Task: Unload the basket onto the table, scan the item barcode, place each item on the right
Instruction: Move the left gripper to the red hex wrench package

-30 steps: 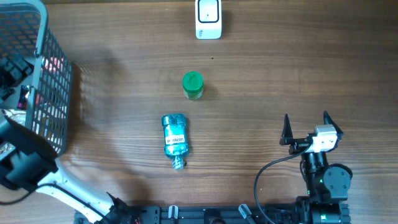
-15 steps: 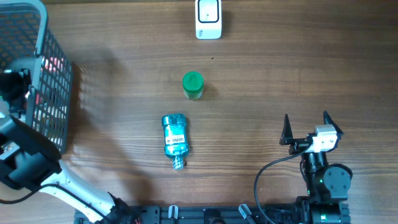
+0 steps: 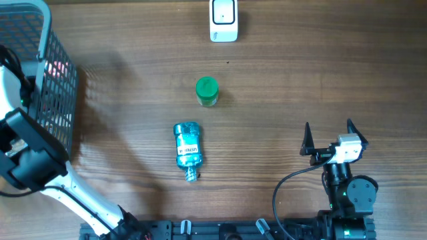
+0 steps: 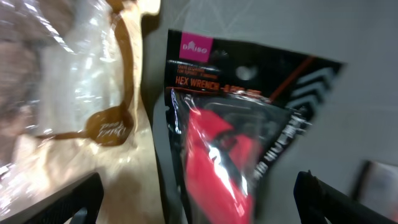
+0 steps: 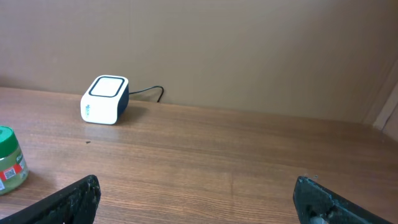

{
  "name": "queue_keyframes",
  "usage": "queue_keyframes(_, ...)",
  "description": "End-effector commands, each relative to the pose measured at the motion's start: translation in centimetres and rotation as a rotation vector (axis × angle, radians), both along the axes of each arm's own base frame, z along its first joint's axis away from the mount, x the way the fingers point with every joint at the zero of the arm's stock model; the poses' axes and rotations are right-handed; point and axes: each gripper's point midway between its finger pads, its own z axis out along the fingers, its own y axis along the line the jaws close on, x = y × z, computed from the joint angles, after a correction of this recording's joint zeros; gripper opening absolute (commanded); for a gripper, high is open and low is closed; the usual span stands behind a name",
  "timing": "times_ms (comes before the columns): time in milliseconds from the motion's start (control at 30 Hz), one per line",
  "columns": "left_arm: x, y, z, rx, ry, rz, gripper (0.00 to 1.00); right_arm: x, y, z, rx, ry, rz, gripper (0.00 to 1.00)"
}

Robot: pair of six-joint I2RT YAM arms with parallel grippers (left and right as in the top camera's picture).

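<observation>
My left gripper [image 4: 199, 194] is open inside the basket [image 3: 45, 27]. Its dark fingertips [image 4: 84, 196] stand on either side of a black hex wrench pack [image 4: 249, 93] with a red tool in it. A clear and brown plastic bag [image 4: 74, 106] lies to the left of the pack. In the overhead view both arms show, the left reaching over the basket's near side at the left edge. The white barcode scanner [image 3: 223, 20] [image 5: 104, 99] sits at the table's far edge. My right gripper [image 3: 328, 137] [image 5: 196, 199] is open and empty at the near right.
A green-lidded jar [image 3: 207, 92] [image 5: 9, 163] stands mid-table. A blue bottle [image 3: 187, 150] lies on its side nearer the front. A cable runs from the scanner along the back wall.
The left wrist has moved farther into the basket, toward the top left edge of the overhead view. The right arm and the table's objects have not moved.
</observation>
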Motion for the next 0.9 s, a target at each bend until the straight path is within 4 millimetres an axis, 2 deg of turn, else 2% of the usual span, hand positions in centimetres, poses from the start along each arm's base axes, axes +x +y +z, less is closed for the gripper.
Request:
queue_keyframes(0, -0.5, -0.5, -2.8, -0.043, 0.042, 0.019, 0.91, 0.0, 0.1, 0.1, -0.009, -0.006, 0.000, 1.00)
queue_keyframes(100, -0.5, -0.6, -3.2, -0.050, 0.049, 0.018, 0.64, 0.0, 0.1, 0.1, -0.009, -0.006, 0.000, 1.00)
queue_keyframes(167, -0.7, -0.7, -3.2, -0.056, 0.056, 0.019, 0.41, 0.0, 0.1, 0.1, -0.009, -0.006, 0.000, 1.00)
queue_keyframes(233, -1.0, -0.9, -3.3, -0.064, 0.068, 0.019, 0.34, 0.0, 0.1, 0.1, -0.009, -0.006, 0.000, 1.00)
queue_keyframes(300, -1.1, -0.9, -3.3, -0.066, 0.071, 0.015, 0.31, 0.0, 0.1, 0.1, -0.009, -0.006, 0.000, 1.00)
queue_keyframes(367, -1.3, -1.0, -3.2, -0.071, 0.077, 0.017, 0.18, 0.0, 0.1, 0.1, -0.009, -0.006, 0.000, 1.00)
queue_keyframes(467, -1.4, -1.2, -3.1, -0.093, 0.069, 0.022, 0.04, 0.0, 0.1, 0.1, -0.009, -0.006, 0.000, 1.00)
queue_keyframes(600, -1.7, -0.8, -1.5, -0.088, 0.043, 0.035, 0.04, 0.0, 0.1, 0.1, -0.009, -0.006, 0.000, 1.00)
queue_keyframes(867, -3.0, -0.6, -0.2, -0.102, 0.045, 0.058, 0.04, 0.0, 0.1, 0.1, -0.009, -0.006, 0.000, 1.00)
